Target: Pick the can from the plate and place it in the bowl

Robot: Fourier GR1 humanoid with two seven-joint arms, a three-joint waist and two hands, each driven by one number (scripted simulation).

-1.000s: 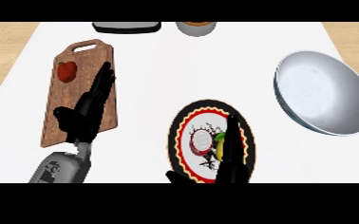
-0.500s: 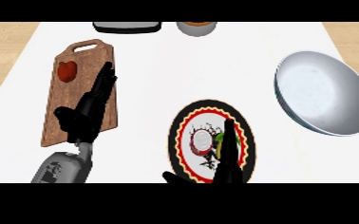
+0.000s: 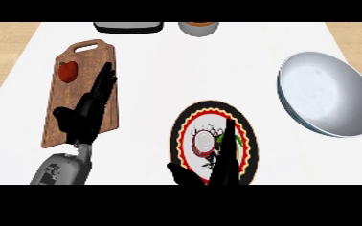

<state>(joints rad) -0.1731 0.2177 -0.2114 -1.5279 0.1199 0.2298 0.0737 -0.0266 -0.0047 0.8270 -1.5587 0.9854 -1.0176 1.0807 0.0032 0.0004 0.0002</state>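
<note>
While on plate (image 3: 185, 129): can (image 3: 206, 142) lies just left of right hand (image 3: 225, 165).
Right hand: fingers straight, spread from thumb.

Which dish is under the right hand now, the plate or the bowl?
The plate, the patterned one with the dark rim, holding the can. The right hand reaches over it; the plain grey bowl sits apart at the right edge.

White counter, wood at the corners

From my station I see a white counter (image 3: 198, 72) filling nearly all of the downward view. Light wood surface (image 3: 16, 31) shows past its upper left and upper right corners. The lighting is even, and shadows are soft.
</note>
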